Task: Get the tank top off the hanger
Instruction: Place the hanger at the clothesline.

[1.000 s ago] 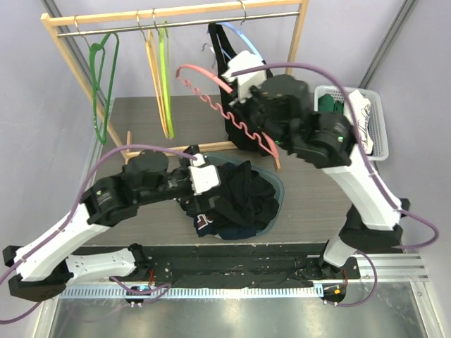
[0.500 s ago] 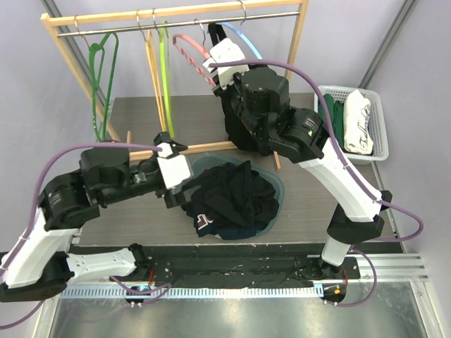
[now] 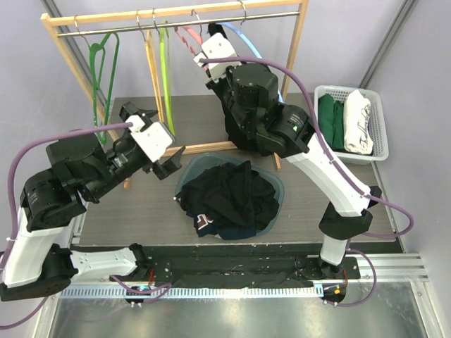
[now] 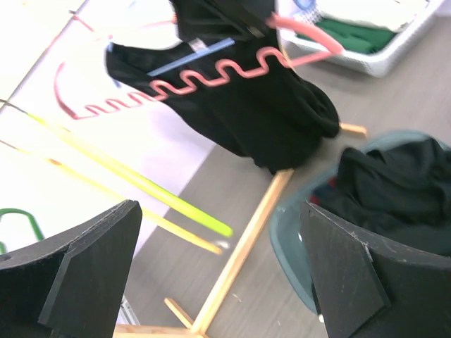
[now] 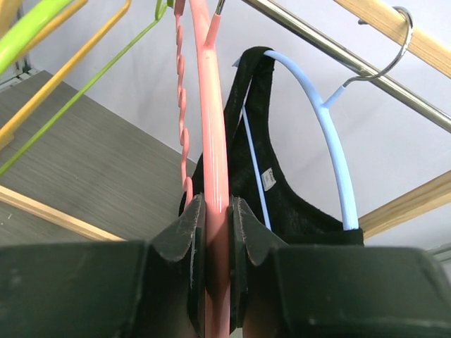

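Hanging item, task object: black tank top [image 5: 303, 211], draped over the blue hanger [image 5: 331, 137], whose hook sits on the metal rail [image 5: 317, 42] in the upper right of the right wrist view. Not yet off its hanger.

Handling, judged: light, soft and limp, with no stiffness of its own. It should slide readily off the smooth plastic, though a strap may snag on the end of the hanger's arm. Best hold: a pinch on one shoulder strap near the top of the hanger's curve, lifted over the end, or a gather of the lower hem drawn down and sideways.

Right claw [image 5: 211, 211]: clenched on the shaft of the pink hanger [image 5: 213, 141], which looks bare, held upright just beside the tank top at the upper centre of the overhead view.

Left claw [image 4: 220, 211]: released, fingers spread wide, grasping nothing, over the left middle of the overhead view and facing the rack.

Teal basin [image 3: 184, 172]: centre of the counter [image 3: 310, 190], holding a heap of dark garments [image 3: 229, 197].

White basket [image 3: 338, 88]: right edge, holding folded green and white cloth.

Green, yellow and lime hangers: bare, upper left on the rail.
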{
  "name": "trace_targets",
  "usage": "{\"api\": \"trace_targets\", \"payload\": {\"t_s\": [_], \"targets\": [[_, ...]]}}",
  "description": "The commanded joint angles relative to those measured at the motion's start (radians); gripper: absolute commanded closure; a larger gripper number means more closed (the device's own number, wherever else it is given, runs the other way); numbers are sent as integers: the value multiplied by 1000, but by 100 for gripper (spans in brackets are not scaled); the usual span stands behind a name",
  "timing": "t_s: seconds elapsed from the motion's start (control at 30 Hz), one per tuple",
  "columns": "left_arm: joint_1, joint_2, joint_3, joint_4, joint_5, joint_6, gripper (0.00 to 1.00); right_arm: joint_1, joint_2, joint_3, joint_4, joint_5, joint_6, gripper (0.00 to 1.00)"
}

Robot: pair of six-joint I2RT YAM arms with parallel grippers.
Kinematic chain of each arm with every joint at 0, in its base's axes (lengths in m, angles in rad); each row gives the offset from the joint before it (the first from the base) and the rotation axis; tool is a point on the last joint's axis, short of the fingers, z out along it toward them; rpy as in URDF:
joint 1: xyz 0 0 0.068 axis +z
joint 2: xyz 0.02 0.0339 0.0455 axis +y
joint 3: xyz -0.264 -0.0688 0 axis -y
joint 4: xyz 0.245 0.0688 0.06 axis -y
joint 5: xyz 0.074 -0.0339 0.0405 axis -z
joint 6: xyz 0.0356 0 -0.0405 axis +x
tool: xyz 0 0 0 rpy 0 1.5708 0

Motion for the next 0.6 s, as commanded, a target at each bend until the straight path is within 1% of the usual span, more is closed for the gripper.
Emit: {"api": "trace_targets", "payload": {"t_s": [0.0,0.27,0.57], "targets": [[2,10,51,60,-72,-8,0,-36,-21,45,114,-15,-3,99],[17,5,53,43,-26,-14,0,-102,5,68,134,-91,30,99],[39,7,65,40,11,-31,0,-182,58,77,131,-184,120,99]]}}
